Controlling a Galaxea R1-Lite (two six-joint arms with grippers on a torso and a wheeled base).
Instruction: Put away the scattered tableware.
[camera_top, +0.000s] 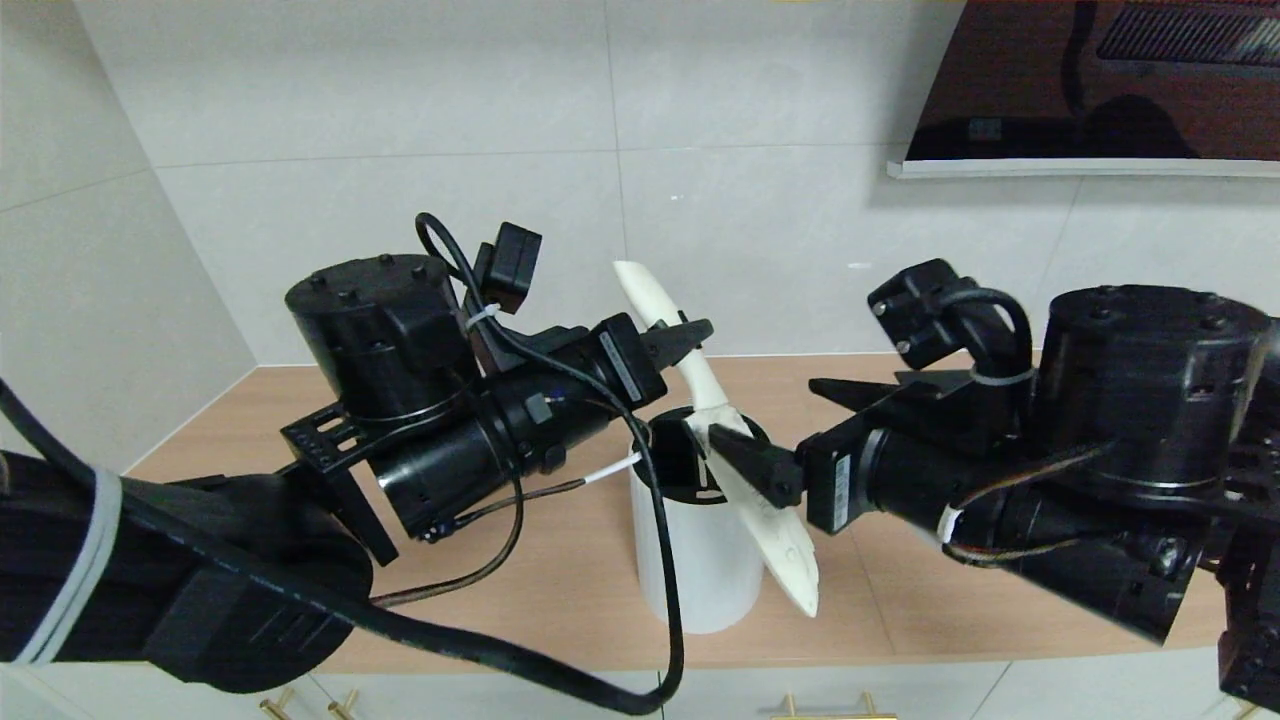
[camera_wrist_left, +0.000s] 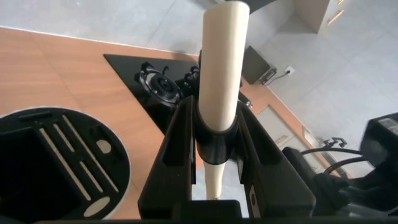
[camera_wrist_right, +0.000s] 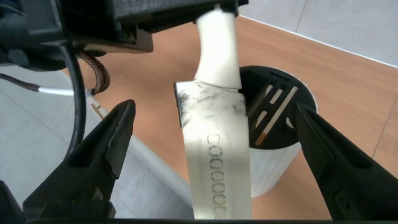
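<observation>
Left gripper (camera_top: 682, 335) clamps the knife (camera_top: 790, 560) above the holder (camera_top: 700, 570); right gripper (camera_top: 765, 410) gapes wide around its blade — not yet stowed.

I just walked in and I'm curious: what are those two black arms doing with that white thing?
The left gripper is shut on a white knife and holds it tilted in the air, close by the top of a white holder on the wooden counter. The right gripper is open, with a finger on either side of the knife's blade. The knife is not yet in the holder. It may be a handover between the arms.
</observation>
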